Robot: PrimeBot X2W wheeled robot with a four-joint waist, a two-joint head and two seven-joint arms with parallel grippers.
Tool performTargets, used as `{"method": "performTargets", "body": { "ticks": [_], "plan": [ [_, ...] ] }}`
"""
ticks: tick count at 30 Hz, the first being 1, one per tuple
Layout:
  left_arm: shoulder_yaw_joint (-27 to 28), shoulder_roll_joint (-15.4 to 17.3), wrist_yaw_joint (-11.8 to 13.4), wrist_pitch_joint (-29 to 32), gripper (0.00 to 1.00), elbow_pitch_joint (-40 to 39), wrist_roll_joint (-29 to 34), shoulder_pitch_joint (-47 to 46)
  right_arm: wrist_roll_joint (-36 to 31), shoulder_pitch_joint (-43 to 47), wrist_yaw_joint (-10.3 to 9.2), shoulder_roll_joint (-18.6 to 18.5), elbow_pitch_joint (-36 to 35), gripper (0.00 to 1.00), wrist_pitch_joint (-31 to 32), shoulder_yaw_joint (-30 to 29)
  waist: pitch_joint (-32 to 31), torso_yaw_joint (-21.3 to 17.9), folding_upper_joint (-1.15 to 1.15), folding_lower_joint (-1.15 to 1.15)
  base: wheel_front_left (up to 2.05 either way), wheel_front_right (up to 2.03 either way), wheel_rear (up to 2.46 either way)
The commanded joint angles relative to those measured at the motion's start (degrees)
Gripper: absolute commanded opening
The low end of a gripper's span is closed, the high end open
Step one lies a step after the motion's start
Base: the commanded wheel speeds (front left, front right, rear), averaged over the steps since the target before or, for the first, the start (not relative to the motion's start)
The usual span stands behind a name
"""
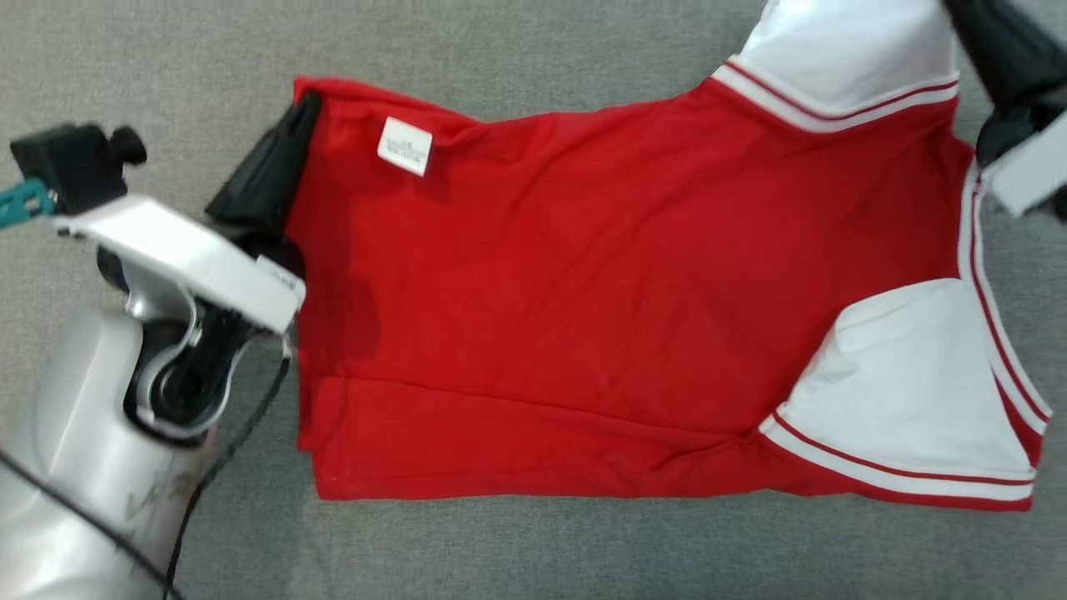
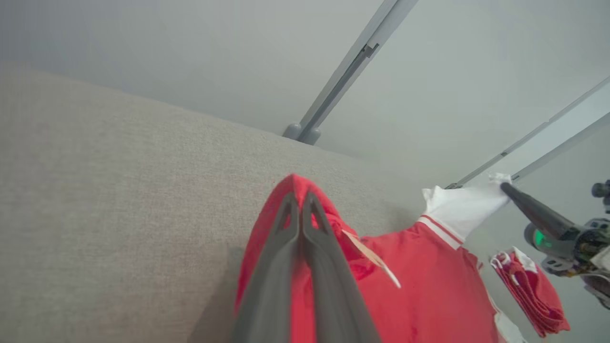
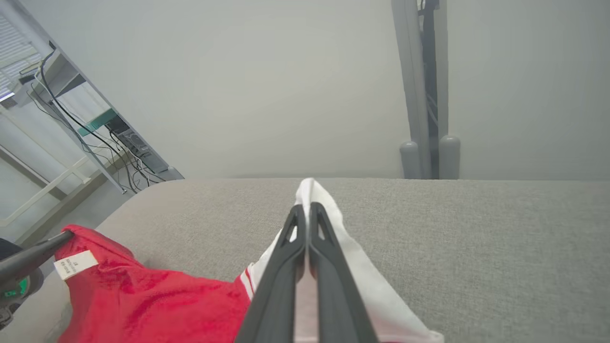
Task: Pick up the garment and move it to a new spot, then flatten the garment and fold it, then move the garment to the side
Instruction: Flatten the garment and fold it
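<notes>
Left gripper (image 2: pixel 300 197) clamped on garment (image 1: pixel 583 292) hem corner; right gripper (image 3: pixel 309 208) pinching white sleeve (image 3: pixel 367 276).

Red-and-white garment (image 1: pixel 600 283) spread flat

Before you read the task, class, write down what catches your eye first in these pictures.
A bright red shirt lies spread across the grey cloth surface, filling the middle of the head view. The left jaws are shut on its corner beside a white label, and the right jaws are shut on the tip of one white sleeve.
</notes>
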Motion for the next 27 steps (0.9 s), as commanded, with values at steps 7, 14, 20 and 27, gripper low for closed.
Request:
{"method": "performTargets", "body": {
  "ticks": [7,14,20,27],
  "plan": [
    [7.17,3.4,2.92,3.06,0.0,-16.98,-12.48,17.7,7.86,19.3,0.0,-7.21,-17.0,0.0,-7.44,-3.13,-2.99,-4.19,0.0,0.0,0.0,0.0,0.0],
    [13.51,4.33,5.12,2.24,0.0,-26.97,-20.16,31.83,11.18,35.96,0.0,-9.62,-24.55,0.0,-10.75,-8.38,-3.46,-6.24,0.0,0.0,0.0,0.0,0.0],
    [13.3,2.74,5.58,1.91,0.0,-25.18,-22.05,37.28,10.39,44.85,0.0,-5.44,-23.38,0.0,-11.12,-11.75,-3.74,-6.37,0.0,0.0,0.0,0.0,0.0],
    [10.52,1.95,5.92,1.43,0.48,-19.15,-19.18,36.66,5.6,47.83,0.0,-0.28,-18.69,1.0,-11.15,-15.98,-4.34,-6.46,0.0,0.0,0.0,0.0,0.0]
  ]
}}
